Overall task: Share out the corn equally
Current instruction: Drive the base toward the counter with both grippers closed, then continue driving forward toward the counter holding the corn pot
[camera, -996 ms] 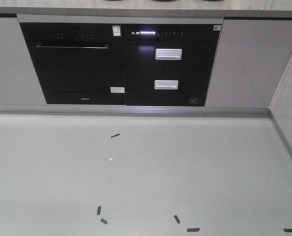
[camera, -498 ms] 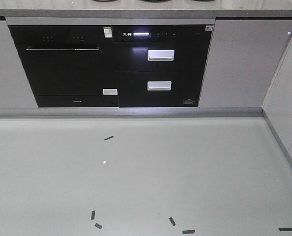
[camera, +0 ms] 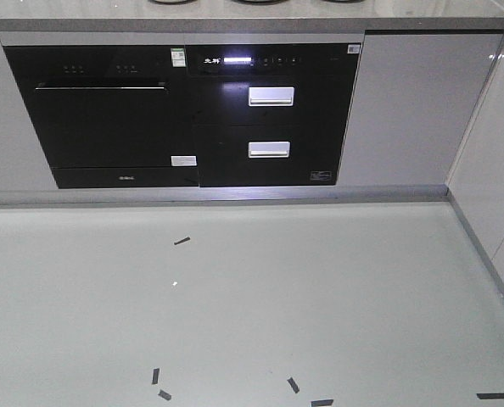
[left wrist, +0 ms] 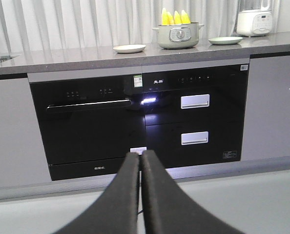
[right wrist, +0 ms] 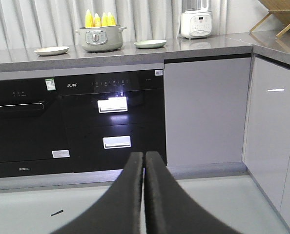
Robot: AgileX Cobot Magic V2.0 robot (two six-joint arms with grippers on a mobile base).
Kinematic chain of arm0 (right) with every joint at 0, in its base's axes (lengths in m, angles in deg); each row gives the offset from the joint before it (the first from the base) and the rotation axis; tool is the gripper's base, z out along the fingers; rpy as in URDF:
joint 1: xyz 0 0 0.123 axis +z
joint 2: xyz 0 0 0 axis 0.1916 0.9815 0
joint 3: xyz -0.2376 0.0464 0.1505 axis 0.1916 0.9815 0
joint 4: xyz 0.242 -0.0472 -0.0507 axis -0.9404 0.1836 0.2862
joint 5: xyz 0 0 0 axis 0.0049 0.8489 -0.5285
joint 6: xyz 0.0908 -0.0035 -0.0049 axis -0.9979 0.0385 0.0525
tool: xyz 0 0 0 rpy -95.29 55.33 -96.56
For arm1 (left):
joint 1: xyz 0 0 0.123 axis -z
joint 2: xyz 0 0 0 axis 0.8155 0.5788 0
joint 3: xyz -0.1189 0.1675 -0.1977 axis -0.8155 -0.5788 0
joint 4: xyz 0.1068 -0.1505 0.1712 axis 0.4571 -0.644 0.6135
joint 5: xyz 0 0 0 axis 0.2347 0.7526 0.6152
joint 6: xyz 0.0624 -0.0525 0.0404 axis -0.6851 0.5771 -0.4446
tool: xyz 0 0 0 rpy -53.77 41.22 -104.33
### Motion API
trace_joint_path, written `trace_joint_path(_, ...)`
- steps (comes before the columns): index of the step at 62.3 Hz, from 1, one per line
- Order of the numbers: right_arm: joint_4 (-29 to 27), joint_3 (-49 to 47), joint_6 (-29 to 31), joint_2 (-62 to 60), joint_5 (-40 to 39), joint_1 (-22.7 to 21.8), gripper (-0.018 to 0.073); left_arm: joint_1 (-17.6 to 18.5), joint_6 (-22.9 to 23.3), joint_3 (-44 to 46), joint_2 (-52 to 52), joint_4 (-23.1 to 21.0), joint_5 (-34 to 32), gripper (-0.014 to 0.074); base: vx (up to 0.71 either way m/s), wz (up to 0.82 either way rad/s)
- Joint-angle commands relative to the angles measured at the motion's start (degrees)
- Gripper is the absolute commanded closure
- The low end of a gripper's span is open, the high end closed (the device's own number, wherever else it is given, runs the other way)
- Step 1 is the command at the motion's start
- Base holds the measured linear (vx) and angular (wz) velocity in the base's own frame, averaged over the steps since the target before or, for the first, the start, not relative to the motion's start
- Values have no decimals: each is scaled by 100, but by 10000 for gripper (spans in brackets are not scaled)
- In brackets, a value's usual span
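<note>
The corn [left wrist: 174, 17] is a bunch of yellow cobs standing upright in a grey-green pot [left wrist: 178, 35] on the far counter. The right wrist view shows the same corn [right wrist: 100, 19] and pot [right wrist: 100, 40]. A pale plate [left wrist: 129, 48] lies left of the pot and a greenish plate [left wrist: 225, 40] right of it. My left gripper [left wrist: 140, 155] is shut with nothing in it, at about counter height and far from the counter. My right gripper [right wrist: 144, 155] is shut and empty too. The front view shows neither the corn nor the grippers.
Black built-in appliances [camera: 184, 110] with two silver drawer handles fill the cabinet front under the counter. A grey cabinet run [camera: 498, 170] closes the right side. Black tape marks [camera: 182, 241] dot the grey floor. A white cooker [right wrist: 196, 22] and a wooden rack [right wrist: 281, 14] stand further right.
In the front view the appliance fronts have slid left and the floor tape marks have dropped lower and leftward, so the view has shifted toward the counter and to the right.
</note>
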Motion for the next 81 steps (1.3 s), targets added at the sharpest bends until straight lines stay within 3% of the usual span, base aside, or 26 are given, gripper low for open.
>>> trace_joint_path(1,56,48,41,-33,-406,22,561,6,73,-22,-98,-10,-392,603,3,-4)
trace_joint_path(81,56,48,41,-33,-406,22,561,6,73,-22,-98,-10,-392,603,6,-5)
